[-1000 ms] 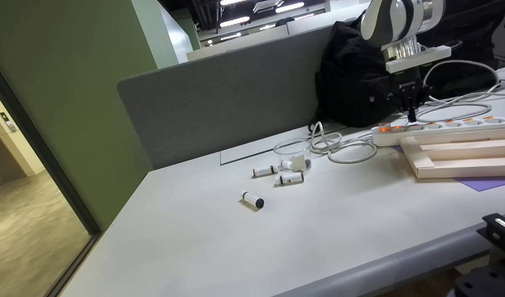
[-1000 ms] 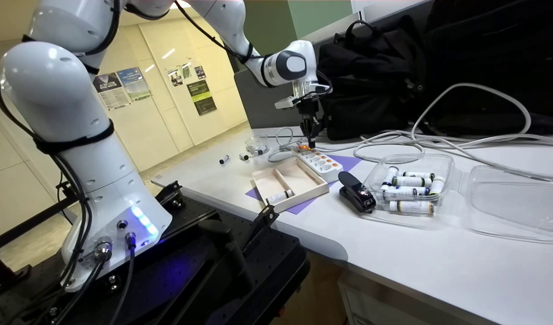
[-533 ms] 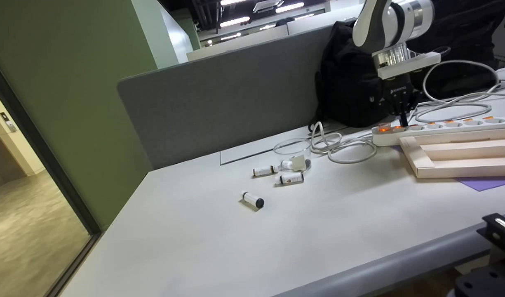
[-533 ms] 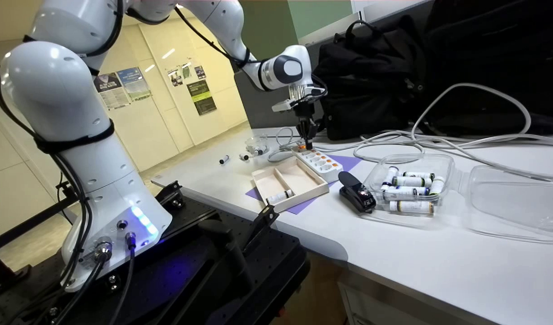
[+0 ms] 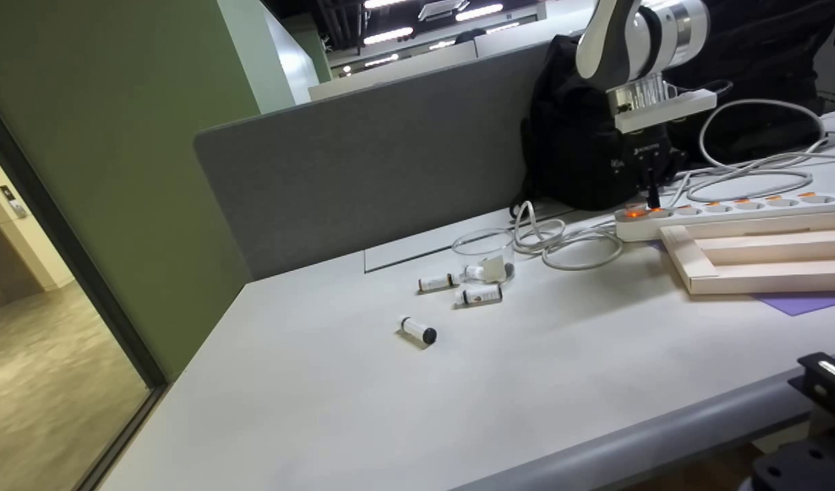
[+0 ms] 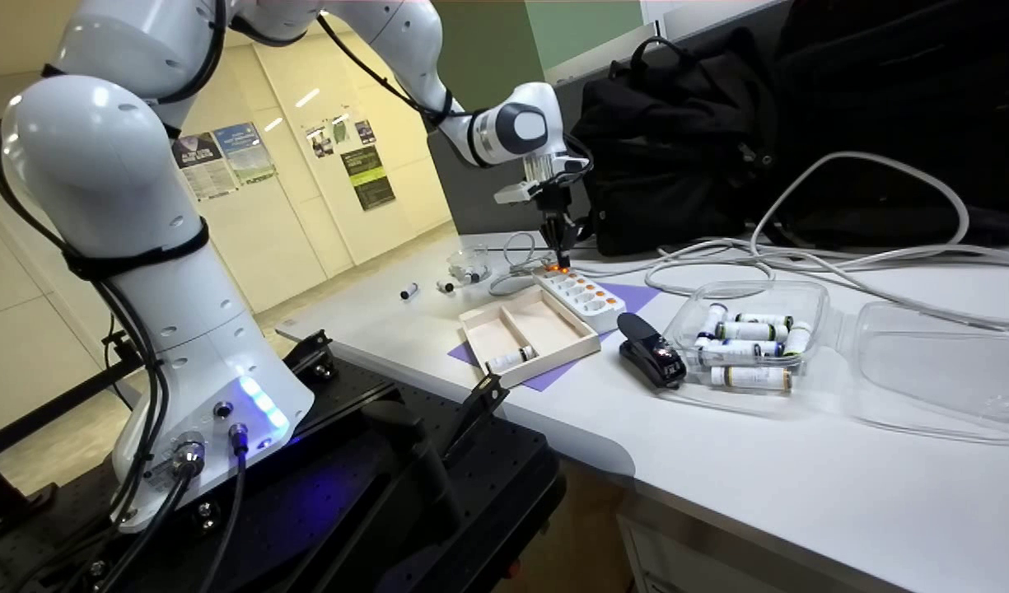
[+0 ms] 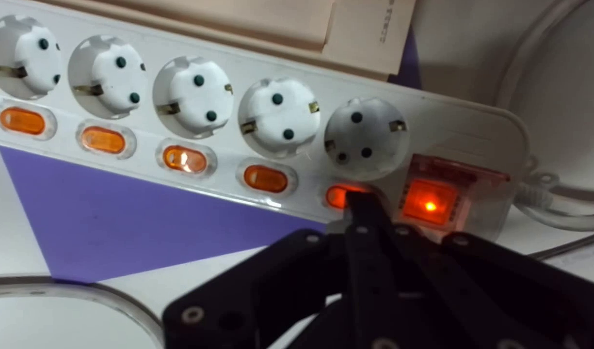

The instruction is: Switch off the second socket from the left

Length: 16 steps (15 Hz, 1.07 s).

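- wrist view, location: i am finding the gripper reaching over the glowing rocker of the end socket on the power strip, beside the lit main switch.
- wrist view, identity: i am taking this socket as the one meant; the count is giving second only with the main switch counting as first, so i am noting doubt.
- wrist view, jaws: they are sitting together, nothing showing between them.
- wrist view, progress: lining up is looking done; the rocker is glowing, so switching off is not yet showing. a press and a check for the light going dark are remaining. i am not able to tell whether the tip is touching.
- wrist view, edges: the main switch is lying just beside the tip, so i am judging a sideways slip risky. purple sheet is bordering one long edge, the wooden tray lining the opposite one.
- in an exterior view: the backpack is standing behind the gripper, limiting room there; the coiled cable is lying off the strip's end. the table is offering broad open room forward.
- in an exterior view: the stapler-like tool is resting near the strip's opposite end, well apart from the gripper; i am judging a straight upward retreat safest.
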Each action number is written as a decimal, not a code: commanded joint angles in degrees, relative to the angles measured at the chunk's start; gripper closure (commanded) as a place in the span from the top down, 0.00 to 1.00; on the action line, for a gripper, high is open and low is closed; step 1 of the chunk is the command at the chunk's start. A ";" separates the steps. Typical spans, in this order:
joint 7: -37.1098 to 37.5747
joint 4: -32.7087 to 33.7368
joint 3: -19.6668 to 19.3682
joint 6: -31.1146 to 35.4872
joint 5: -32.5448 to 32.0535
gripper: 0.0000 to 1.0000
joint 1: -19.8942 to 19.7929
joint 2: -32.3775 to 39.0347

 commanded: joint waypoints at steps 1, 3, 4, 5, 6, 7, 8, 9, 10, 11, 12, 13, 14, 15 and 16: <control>1.61 2.32 0.34 -0.54 -0.93 0.00 -0.18 1.42; 1.70 2.60 0.29 -0.67 -0.98 0.00 -0.13 1.68; 1.76 2.77 0.30 -0.97 -0.89 0.00 -0.21 1.82; 1.83 2.85 0.24 -1.19 -0.89 0.00 -0.24 1.92; 1.90 2.81 0.09 -1.27 -0.97 0.00 -0.27 2.02; 1.94 2.78 -0.01 -1.37 -0.99 0.00 -0.33 2.08; 1.93 2.64 -0.09 -1.46 -1.02 0.00 -0.38 2.05; 1.82 2.45 -0.09 -1.19 -1.01 0.00 -0.45 2.00; 1.71 2.24 -0.08 -0.73 -0.98 0.00 -0.53 1.98; 1.41 1.96 0.05 -0.09 -0.83 0.00 -0.73 2.04; 1.35 1.91 0.06 0.21 -0.79 0.00 -0.82 2.29; 1.34 1.87 0.03 0.27 -0.79 0.00 -0.87 2.60; 1.31 1.99 0.01 0.11 -0.81 0.00 -0.92 2.98; 1.26 2.09 0.05 -0.11 -0.76 0.00 -1.02 3.24; 1.15 2.23 0.12 -0.30 -0.68 0.00 -1.14 3.45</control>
